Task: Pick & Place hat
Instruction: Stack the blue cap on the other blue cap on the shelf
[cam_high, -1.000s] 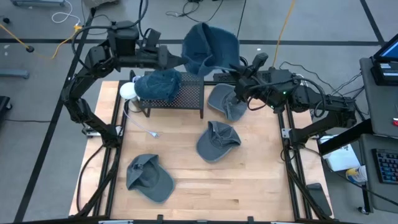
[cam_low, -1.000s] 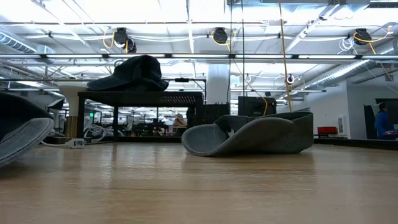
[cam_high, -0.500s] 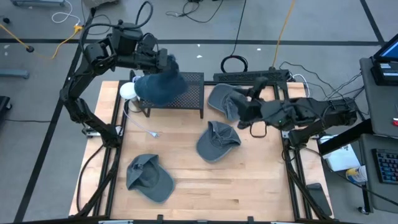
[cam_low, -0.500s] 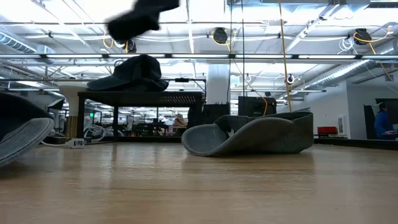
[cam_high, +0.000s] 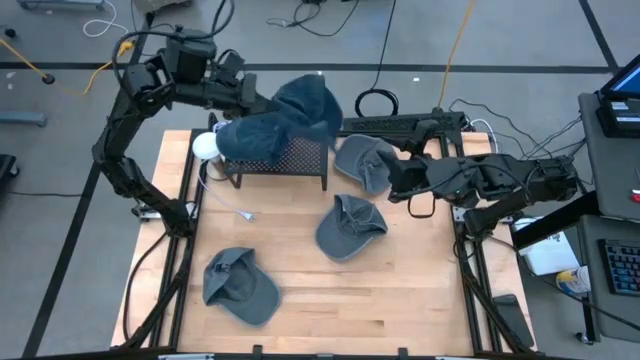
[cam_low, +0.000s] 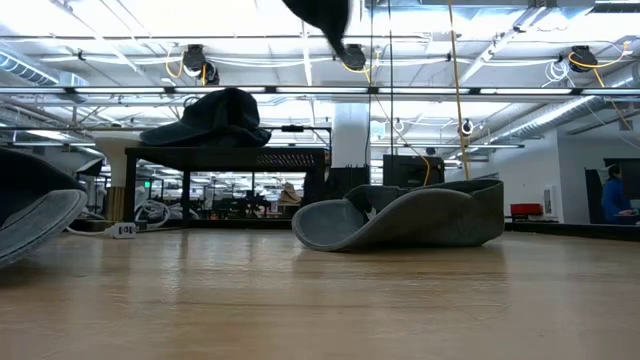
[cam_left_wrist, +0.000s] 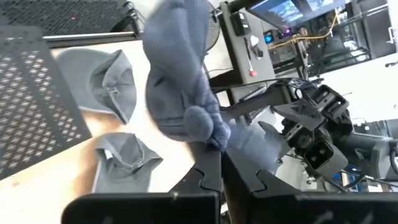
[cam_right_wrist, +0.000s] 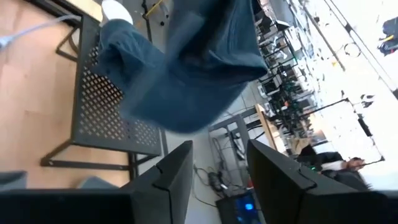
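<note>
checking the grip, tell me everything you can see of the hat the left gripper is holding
The held hat is a dark blue, soft fabric cap, crumpled and hanging limp. The left gripper, shut on it, pinches one bunched edge. It hangs in the air above the right end of the black perforated rack, next to another blue hat lying on the rack.
</note>
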